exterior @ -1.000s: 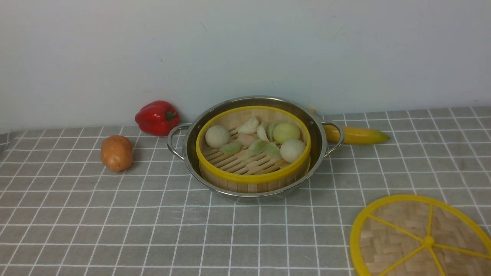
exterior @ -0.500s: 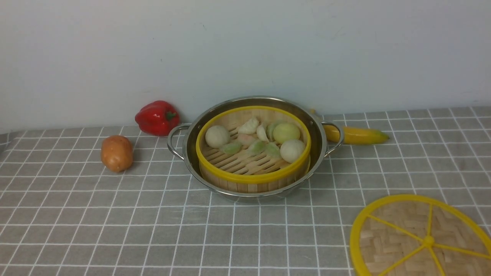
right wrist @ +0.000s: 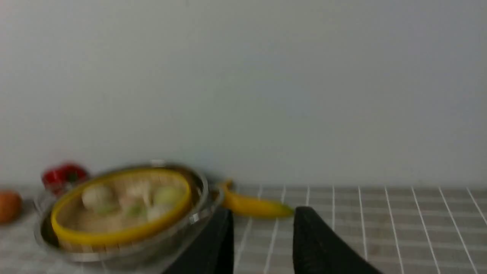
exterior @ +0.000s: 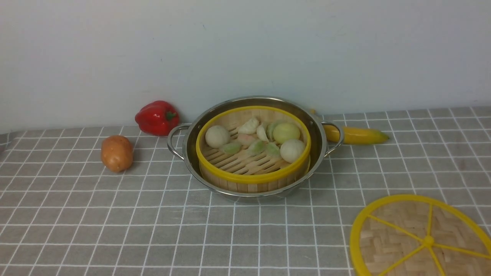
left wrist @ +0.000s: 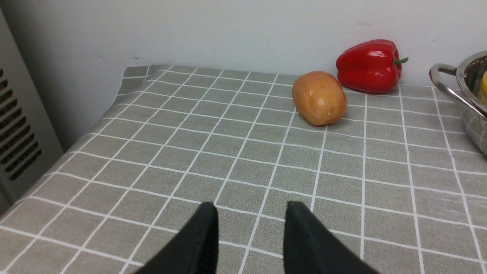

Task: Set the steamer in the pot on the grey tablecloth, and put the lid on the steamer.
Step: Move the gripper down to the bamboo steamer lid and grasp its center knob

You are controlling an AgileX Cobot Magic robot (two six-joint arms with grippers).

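**Steamer sits in the pot, lid lies off to one side**

Closest in, both arms hang back over the near part of the grey tablecloth (exterior: 115, 222). The left gripper (left wrist: 252, 207) has its two black fingers parted with a clear strip of cloth showing between them, and nothing is held. The right gripper (right wrist: 263, 210) is the same, fingers spread and empty, pointing level at the back wall, to the right of the pot. Neither arm shows in the front view.

Next comes the lid (exterior: 402, 230), lying flat on the cloth at the near right. Its woven side faces up, with the yellow spokes and centre knob showing, and its near edge is cut off by the frame. It is well apart from the pot and not yet on the steamer.

Further back, about the middle of the table, stands the pot (exterior: 253, 195), upright with a loop handle on each side. The steamer (exterior: 249, 179) sits inside it, its yellow rim level with or just above the steel rim. It is uncovered, and on its slatted floor lie pale buns (exterior: 216, 136) and small greenish dumplings.

To the left of the pot a potato (exterior: 117, 153) rests on the cloth. Behind that, close to the wall, is a red pepper (exterior: 156, 117). A banana (exterior: 356, 135) lies just behind the pot's right handle. A plain pale wall (exterior: 245, 50) closes off the back.
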